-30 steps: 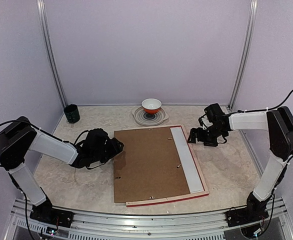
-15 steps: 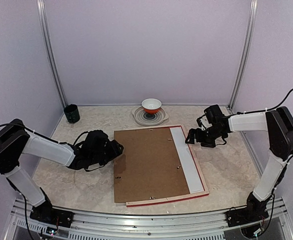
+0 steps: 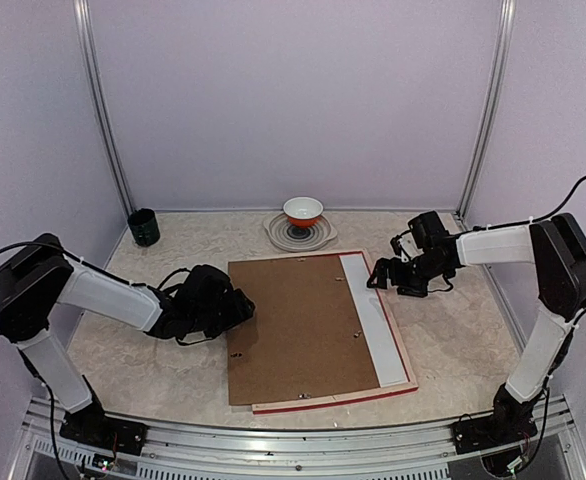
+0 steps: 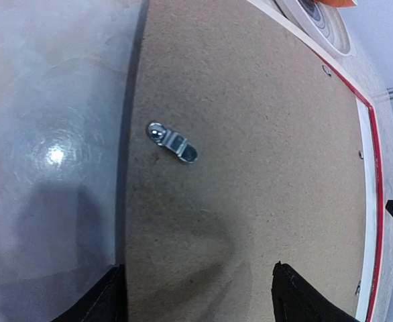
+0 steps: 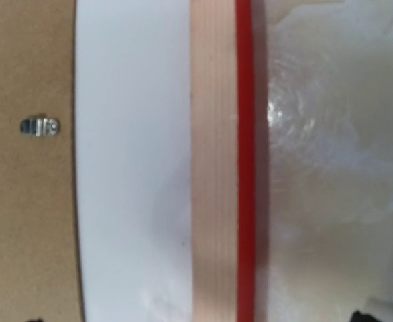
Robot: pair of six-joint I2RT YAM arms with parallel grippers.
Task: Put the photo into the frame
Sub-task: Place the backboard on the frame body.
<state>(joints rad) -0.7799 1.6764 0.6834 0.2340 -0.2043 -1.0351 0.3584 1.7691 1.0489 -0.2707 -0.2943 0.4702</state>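
Observation:
The frame [image 3: 400, 352] lies face down on the table, with its pale wood back and red rim showing in the right wrist view [image 5: 245, 168]. The plain brown backing board [image 3: 298, 325] lies on it, shifted left. A white strip [image 3: 371, 320] shows along the right; I cannot tell whether it is the photo's back. The cat print is hidden. My left gripper [image 3: 241, 305] is open, its fingers [image 4: 113, 298] either side of the board's left edge. My right gripper [image 3: 378, 278] is open above the frame's far right rim.
An orange and white bowl [image 3: 303, 211] sits on a grey plate [image 3: 278, 236] just behind the frame. A dark cup [image 3: 143, 227] stands at the back left. A metal clip [image 4: 172, 142] sits on the board. Metal posts stand at both back corners.
My left gripper has moved slightly toward the front and down onto the board's left edge. My right gripper has shifted a little left toward the frame's far right rim.

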